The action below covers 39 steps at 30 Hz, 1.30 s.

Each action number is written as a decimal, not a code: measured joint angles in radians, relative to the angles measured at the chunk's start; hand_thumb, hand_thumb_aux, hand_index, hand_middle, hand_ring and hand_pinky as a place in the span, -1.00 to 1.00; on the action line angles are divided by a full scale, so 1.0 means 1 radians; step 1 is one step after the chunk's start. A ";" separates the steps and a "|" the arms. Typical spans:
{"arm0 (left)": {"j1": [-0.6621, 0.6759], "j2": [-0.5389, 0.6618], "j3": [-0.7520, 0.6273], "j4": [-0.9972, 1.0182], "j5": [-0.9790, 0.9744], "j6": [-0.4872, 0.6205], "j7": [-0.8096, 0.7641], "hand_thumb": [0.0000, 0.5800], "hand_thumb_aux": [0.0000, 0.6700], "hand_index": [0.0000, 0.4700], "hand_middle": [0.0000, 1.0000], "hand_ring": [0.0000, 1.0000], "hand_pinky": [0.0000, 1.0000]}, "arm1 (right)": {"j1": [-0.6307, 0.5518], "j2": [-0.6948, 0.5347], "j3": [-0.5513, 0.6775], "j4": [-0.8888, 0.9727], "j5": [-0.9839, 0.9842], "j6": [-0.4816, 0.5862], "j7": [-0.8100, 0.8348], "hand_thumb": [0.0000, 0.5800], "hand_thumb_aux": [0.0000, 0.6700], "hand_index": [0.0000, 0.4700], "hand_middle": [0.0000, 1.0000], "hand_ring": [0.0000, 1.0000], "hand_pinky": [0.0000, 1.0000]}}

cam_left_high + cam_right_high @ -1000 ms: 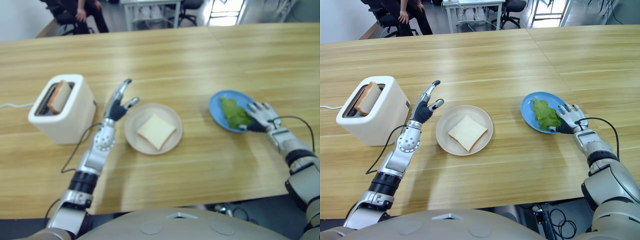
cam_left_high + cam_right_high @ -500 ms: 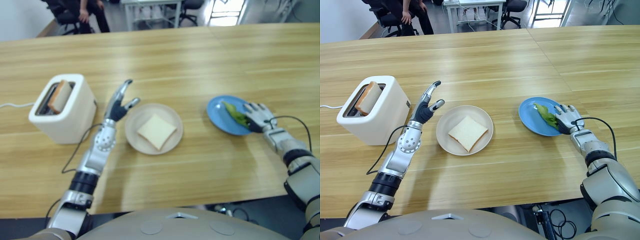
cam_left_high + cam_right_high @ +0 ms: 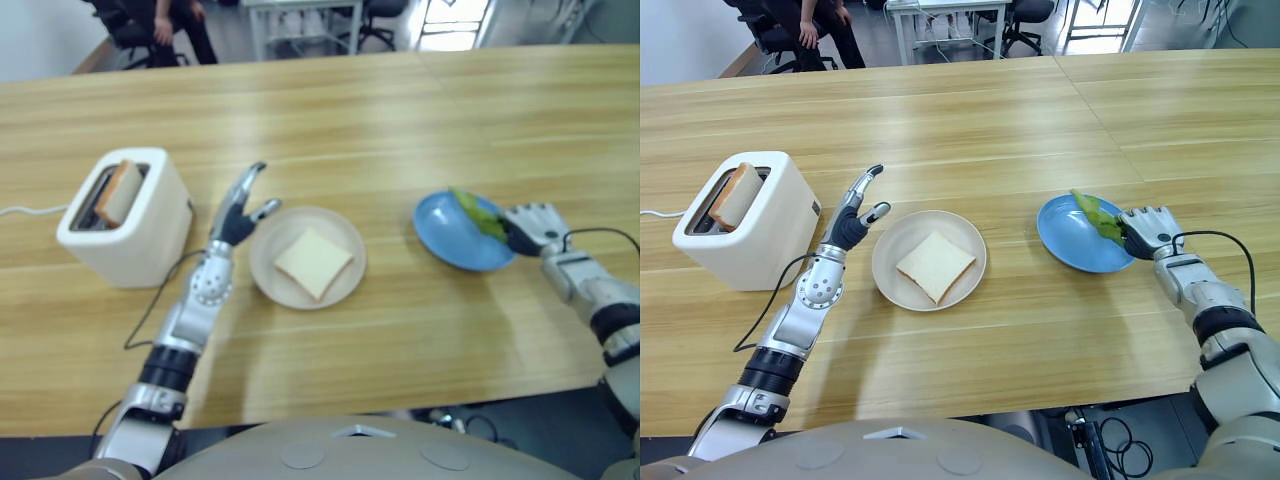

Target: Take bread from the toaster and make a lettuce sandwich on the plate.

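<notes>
A white toaster (image 3: 740,220) stands at the left with one bread slice (image 3: 736,195) sticking up from its slot. A cream plate (image 3: 929,260) in the middle carries one flat bread slice (image 3: 935,266). My left hand (image 3: 855,215) hovers open between toaster and plate, fingers pointing away from me. At the right, my right hand (image 3: 1147,230) is shut on a green lettuce leaf (image 3: 1095,215), held just above the far right rim of the blue plate (image 3: 1075,240).
A white cord (image 3: 652,214) runs off the toaster's left side. A black cable (image 3: 1210,240) trails from my right wrist. The wooden table (image 3: 970,120) stretches bare beyond the plates; chairs and a person sit far behind it.
My right hand has closed on the lettuce, bunched it and lifted it off the blue plate toward the plate's right rim. The left hand has stayed in place.
</notes>
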 measured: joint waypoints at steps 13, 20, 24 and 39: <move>-0.016 0.004 0.033 0.051 -0.031 -0.019 0.012 -1.00 -1.00 -1.00 -1.00 -1.00 -1.00 | 0.184 -0.011 -0.198 -0.685 0.013 0.131 0.188 1.00 1.00 0.96 1.00 1.00 1.00; -0.046 0.005 0.079 0.127 -0.089 -0.036 0.013 -1.00 -1.00 -1.00 -1.00 -1.00 -1.00 | 0.101 0.253 -0.077 -0.795 -0.072 0.124 0.299 1.00 1.00 0.96 1.00 1.00 1.00; -0.054 0.005 0.082 0.152 -0.090 -0.047 0.013 -1.00 -1.00 -1.00 -1.00 -1.00 -1.00 | 0.066 0.386 0.033 -0.769 -0.131 0.099 0.333 1.00 1.00 0.96 1.00 1.00 1.00; -0.056 0.004 0.082 0.172 -0.089 -0.052 0.013 -1.00 -1.00 -1.00 -1.00 -1.00 -1.00 | 0.104 0.440 0.143 -0.704 -0.220 0.064 0.387 1.00 1.00 0.96 1.00 1.00 1.00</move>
